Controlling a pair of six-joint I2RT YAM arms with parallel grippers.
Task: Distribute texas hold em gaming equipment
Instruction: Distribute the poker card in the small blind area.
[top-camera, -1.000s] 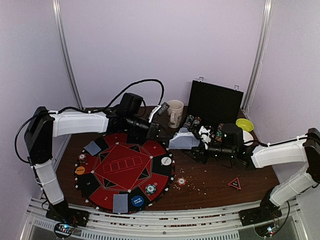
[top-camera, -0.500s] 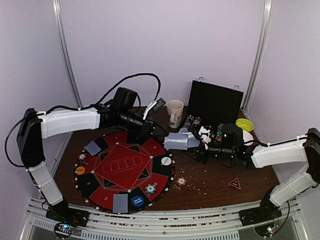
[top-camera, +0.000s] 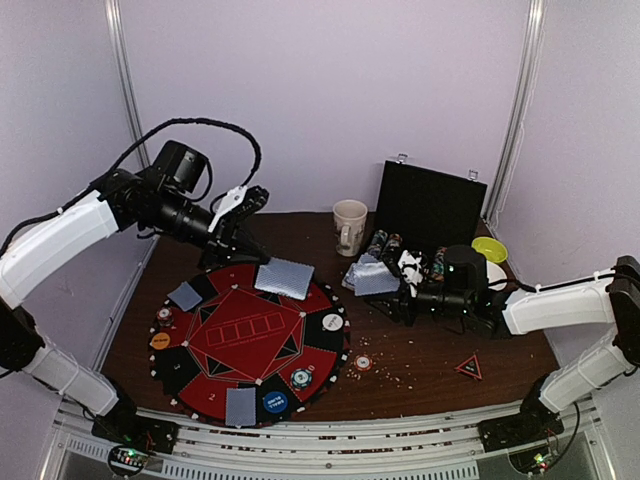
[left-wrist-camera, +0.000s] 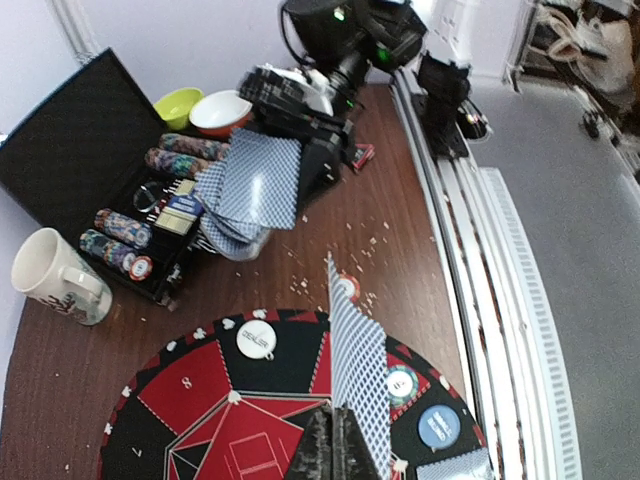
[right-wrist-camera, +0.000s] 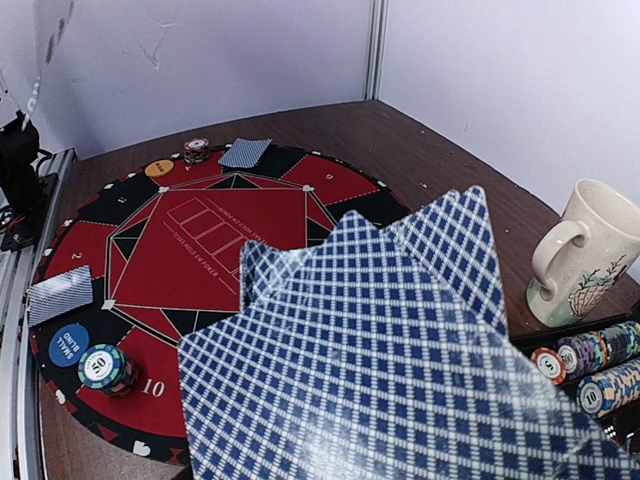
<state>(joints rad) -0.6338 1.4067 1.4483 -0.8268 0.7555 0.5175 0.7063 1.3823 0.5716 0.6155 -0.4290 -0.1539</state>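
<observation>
Though flat overhead, card (left-wrist-camera: 358, 370) edge-on (wrist view) in clenched left pincer (left-wrist-camera: 335, 430), right pincer (top-camera: 397, 287) grasping card fan (right-wrist-camera: 380, 350).

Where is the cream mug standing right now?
In the top view, the cream mug stands at the back, just left of the open black case and beyond the red mat.

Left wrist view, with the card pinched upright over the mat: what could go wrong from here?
1. The left gripper holds the card only by its lower edge and appears raised above the round mat. Released from there, the card may flutter and land off its seat or on the white button.
2. The right gripper holds a splayed fan of cards beside the open chip case. Loose cards could slide out and scatter.
</observation>
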